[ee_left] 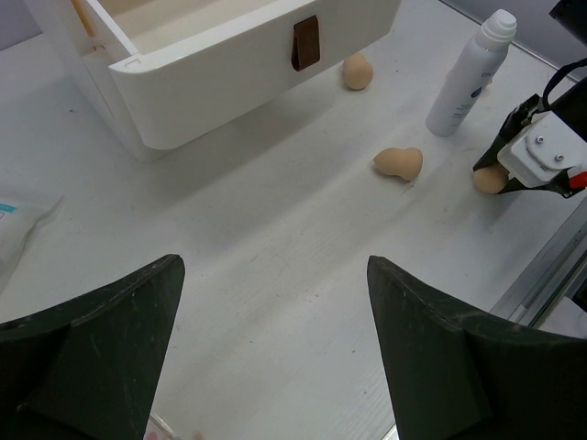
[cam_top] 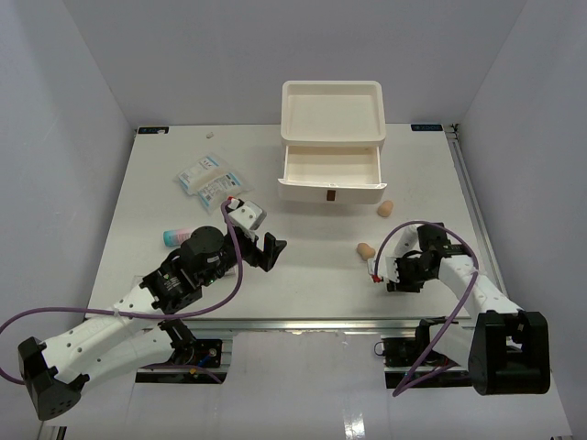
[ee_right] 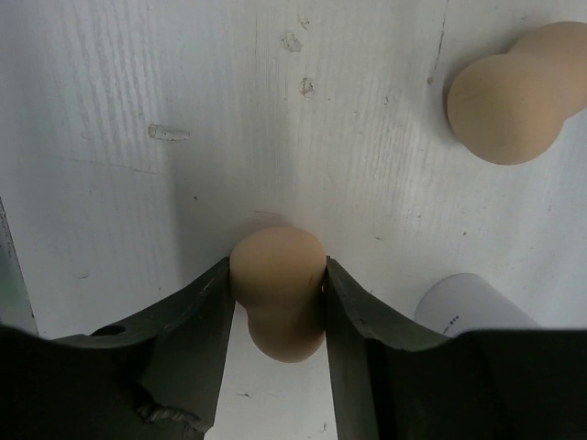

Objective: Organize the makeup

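My right gripper is shut on a tan egg-shaped sponge low over the table; it shows in the top view at the front right. A second sponge lies just beyond it, and a third lies near the drawer box. A white tube lies beside the right gripper. My left gripper is open and empty above bare table. Clear packets and a pink-blue tube lie at the left.
The white drawer box stands at the back centre with its bottom drawer pulled out and a brown handle on the front. The table's front edge runs just below both grippers.
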